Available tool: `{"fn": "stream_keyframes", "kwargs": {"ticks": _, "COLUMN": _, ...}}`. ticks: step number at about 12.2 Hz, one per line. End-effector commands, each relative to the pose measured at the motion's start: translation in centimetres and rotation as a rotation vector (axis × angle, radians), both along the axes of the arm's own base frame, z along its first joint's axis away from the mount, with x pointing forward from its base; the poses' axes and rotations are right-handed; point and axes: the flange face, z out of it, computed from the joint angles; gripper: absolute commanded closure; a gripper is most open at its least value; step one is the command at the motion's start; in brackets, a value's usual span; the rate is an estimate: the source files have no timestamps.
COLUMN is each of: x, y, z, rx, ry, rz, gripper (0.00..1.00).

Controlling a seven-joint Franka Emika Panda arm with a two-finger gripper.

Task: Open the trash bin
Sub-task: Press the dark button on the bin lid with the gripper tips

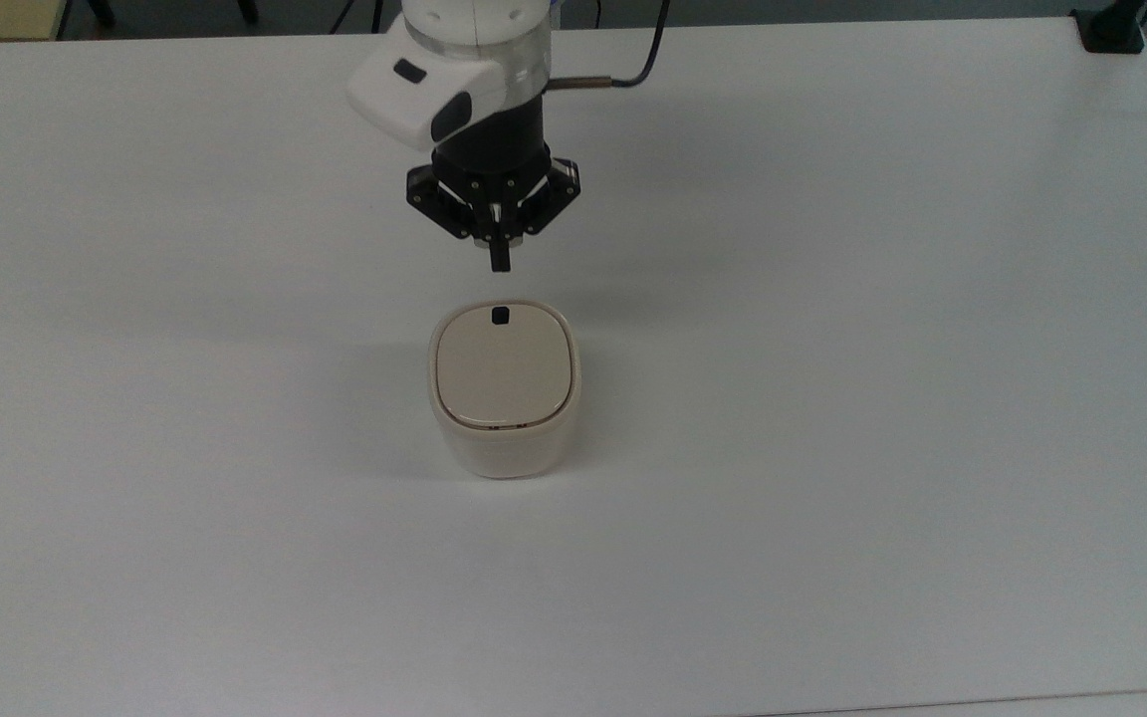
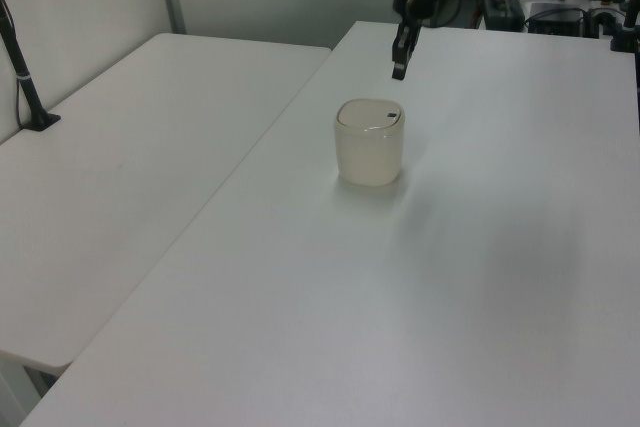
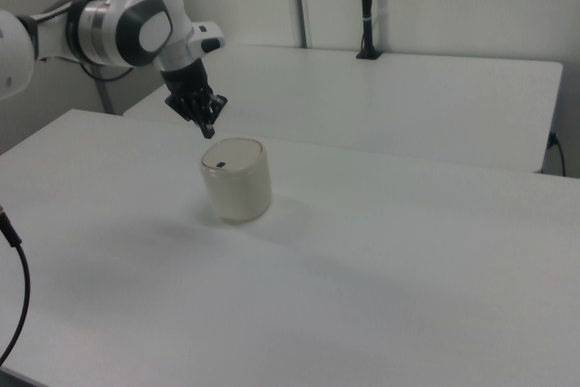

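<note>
Top view: the trash bin (image 1: 504, 388) stands mid-worktop (image 1: 882, 398), its lid (image 1: 502, 366) down, black latch (image 1: 500, 316) at the far edge. The pincer (image 1: 500, 261) hangs just beyond the latch, fingers clenched together.

Left view: the pincer (image 2: 399, 69) hovers above the bin's (image 2: 369, 143) far side, apparently clear of it.

Right view: the pincer (image 3: 208, 130) is over the bin's (image 3: 236, 178) left rim.

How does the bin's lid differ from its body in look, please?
The lid is a darker beige, while the body is a paler cream-white. The lid carries a small black latch near one edge; the body's wall looks plain. The lid lies flat and shut on top, while the body stands upright on the table. Both share a rounded-square outline.
</note>
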Motion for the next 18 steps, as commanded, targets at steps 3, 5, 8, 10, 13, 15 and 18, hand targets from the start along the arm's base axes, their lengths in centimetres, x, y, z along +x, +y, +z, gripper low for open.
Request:
{"fn": "stream_keyframes", "kwargs": {"ticks": 3, "x": 1.6, "y": 0.6, "z": -4.7, "rx": 0.006, "ry": 0.015, "rz": -0.066, "gripper": 1.0}}
{"fn": "stream_keyframes", "kwargs": {"ticks": 5, "x": 1.9, "y": 0.5, "z": -5.9, "rx": 0.007, "ry": 0.033, "rz": -0.085, "gripper": 1.0}}
{"fn": "stream_keyframes", "kwargs": {"ticks": 8, "x": 2.4, "y": 0.3, "z": -7.6, "rx": 0.003, "ry": 0.038, "rz": -0.115, "gripper": 1.0}}
{"fn": "stream_keyframes", "kwargs": {"ticks": 10, "x": 2.5, "y": 0.2, "z": -7.5, "rx": 0.004, "ry": 0.033, "rz": -0.116, "gripper": 1.0}}
{"fn": "stream_keyframes", "kwargs": {"ticks": 13, "x": 2.2, "y": -0.4, "z": -4.1, "rx": 0.022, "ry": 0.006, "rz": -0.132, "gripper": 1.0}}
{"fn": "stream_keyframes", "kwargs": {"ticks": 15, "x": 0.9, "y": -0.4, "z": -0.8, "rx": 0.016, "ry": 0.046, "rz": -0.122, "gripper": 1.0}}
{"fn": "stream_keyframes", "kwargs": {"ticks": 18, "x": -2.9, "y": -1.3, "z": 3.9, "rx": -0.007, "ry": 0.137, "rz": -0.091, "gripper": 1.0}}
